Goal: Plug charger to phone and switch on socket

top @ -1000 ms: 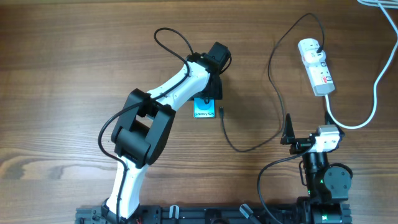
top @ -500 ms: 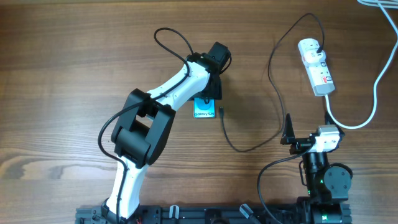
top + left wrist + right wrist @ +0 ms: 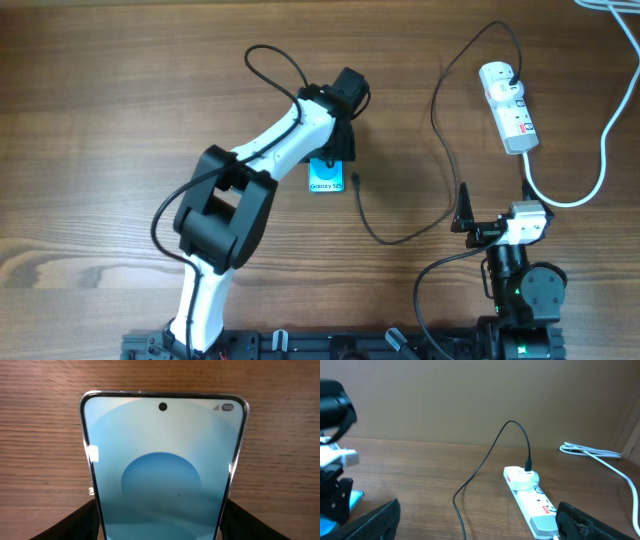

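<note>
brown wood-grain table point(image 3: 100, 80) fills the frame; phone point(image 3: 327, 178) held in left gripper at centre, cyan screen up; thin black charger cable point(image 3: 395, 241) loops from beside the phone to upper right; white socket strip point(image 3: 508, 108) upper right, thick white cord point(image 3: 604, 160) curling at right edge

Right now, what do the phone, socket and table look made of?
Phone: glossy glass face, shiny metal-looking rim; glare streaks. Socket: smooth white plastic, probably; moulded rounded ends. Table: wood or wood-look laminate, matte; grain visible.
</note>
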